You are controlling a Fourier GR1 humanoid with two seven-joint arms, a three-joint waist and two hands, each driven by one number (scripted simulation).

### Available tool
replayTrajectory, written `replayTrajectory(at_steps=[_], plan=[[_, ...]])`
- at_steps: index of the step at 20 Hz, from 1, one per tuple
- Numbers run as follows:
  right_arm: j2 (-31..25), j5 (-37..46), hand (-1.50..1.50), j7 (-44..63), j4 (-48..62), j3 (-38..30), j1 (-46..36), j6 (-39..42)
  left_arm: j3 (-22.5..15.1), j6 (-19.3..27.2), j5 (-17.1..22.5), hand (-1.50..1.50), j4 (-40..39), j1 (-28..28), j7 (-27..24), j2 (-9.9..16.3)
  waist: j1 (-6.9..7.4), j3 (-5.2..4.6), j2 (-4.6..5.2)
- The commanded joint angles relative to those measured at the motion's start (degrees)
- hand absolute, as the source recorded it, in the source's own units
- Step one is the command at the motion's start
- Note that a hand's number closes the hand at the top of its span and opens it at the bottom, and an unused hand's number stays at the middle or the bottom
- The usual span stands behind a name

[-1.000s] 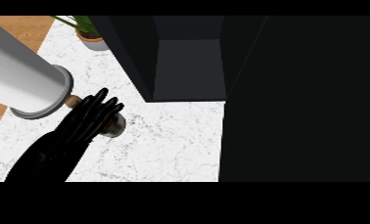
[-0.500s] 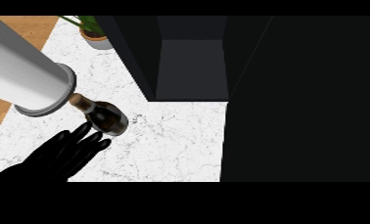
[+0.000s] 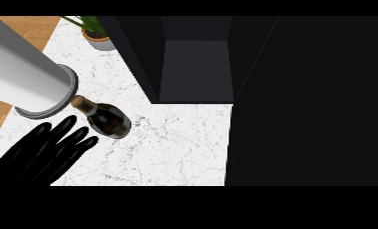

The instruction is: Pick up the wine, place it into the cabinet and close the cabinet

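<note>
A dark wine bottle stands on the white marble counter, its brown-topped neck leaning toward the upper left. My left hand shows at the lower left, just below and left of the bottle. Its fingers are straight and spread, pointing up toward the bottle without touching it. Behind the bottle to the right, the dark cabinet stands open, showing a grey inner floor. My right hand shows nowhere.
A large grey cylinder stands at the left, its rimmed end close to the bottle's neck. A potted plant stands at the back left. A tall black panel fills the right side. Wood shows at the far left.
My left hand has drawn back down and to the left, off the bottle. The bottle, mostly hidden under the hand a second ago, now shows in full.
</note>
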State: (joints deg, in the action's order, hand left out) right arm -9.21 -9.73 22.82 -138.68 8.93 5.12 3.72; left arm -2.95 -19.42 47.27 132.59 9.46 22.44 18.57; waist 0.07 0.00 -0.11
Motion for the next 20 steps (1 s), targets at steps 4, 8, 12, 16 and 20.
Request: replayTrajectory(at_steps=[4,8,12,16,20], plan=[[1.4,2.5,-1.50,3.8,-3.3,0.7,-2.8,-2.1,7.4,-0.9,8.4,-1.50,4.8,2.1,3.7,2.7,0.25,-0.02,-0.01],[0.4,-0.6,-1.50,2.5,-6.3,-1.0,2.3,0.6,9.9,5.8,7.9,-1.50,5.5,-4.1,6.1,3.1,-0.29,0.03,-0.04],[0.5,0.2,-1.50,5.7,-10.6,-0.7,1.9,-0.6,12.7,6.0,9.6,-1.50,3.2,-4.5,6.6,3.3,-0.37,0.02,-0.07],[0.4,-0.3,-1.50,9.0,-11.4,-1.2,-0.7,-1.4,17.5,3.1,12.2,-1.50,-1.1,-7.0,7.1,5.3,-0.36,0.00,-0.02],[1.3,2.4,-1.50,10.7,-8.4,-0.4,-4.9,-2.7,21.7,-2.7,12.8,-1.50,-9.4,-8.8,5.8,6.3,-0.26,-0.04,0.06]])
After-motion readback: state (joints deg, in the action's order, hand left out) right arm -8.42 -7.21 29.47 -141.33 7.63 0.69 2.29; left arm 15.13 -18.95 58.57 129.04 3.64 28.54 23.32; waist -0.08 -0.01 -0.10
